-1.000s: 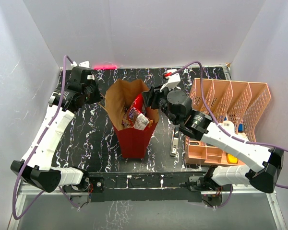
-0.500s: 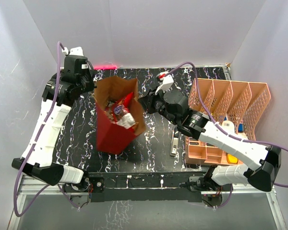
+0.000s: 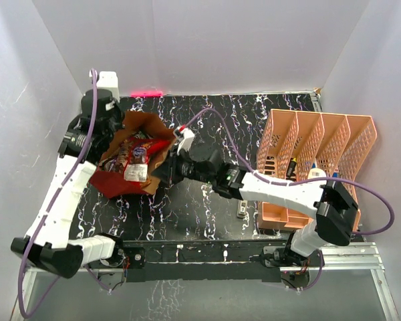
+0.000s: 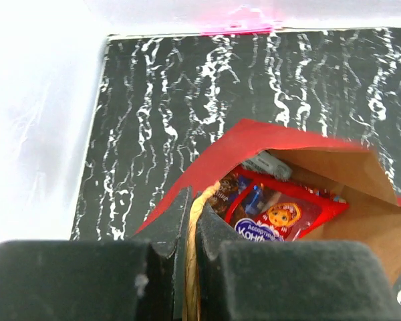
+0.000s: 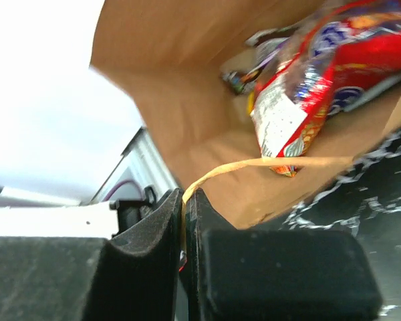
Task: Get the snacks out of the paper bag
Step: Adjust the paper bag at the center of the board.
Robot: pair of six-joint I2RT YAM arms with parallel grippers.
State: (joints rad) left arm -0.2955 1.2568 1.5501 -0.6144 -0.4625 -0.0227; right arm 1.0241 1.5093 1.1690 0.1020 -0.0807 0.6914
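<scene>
The paper bag (image 3: 112, 182), red outside and brown inside, lies tilted at the left of the table with its mouth open to the camera. Several snacks (image 3: 136, 158) in red, silver and dark wrappers sit inside it. My left gripper (image 3: 116, 131) is at the bag's far rim, shut on a tan cord handle (image 4: 195, 221). My right gripper (image 3: 162, 170) is at the bag's right rim, shut on the other cord handle (image 5: 254, 164). A red packet shows inside the bag in the left wrist view (image 4: 281, 214) and in the right wrist view (image 5: 327, 73).
A salmon-orange lattice file rack (image 3: 321, 150) stands at the right with a white bottle (image 3: 317, 175) in it. A slim grey-and-white gadget (image 3: 242, 208) lies on the black marbled table beside the rack. White walls enclose the back and sides.
Both arms moved left, holding the handles. The bag went from upright at the table's middle to tilted low at the left. The snacks shifted inside it.
</scene>
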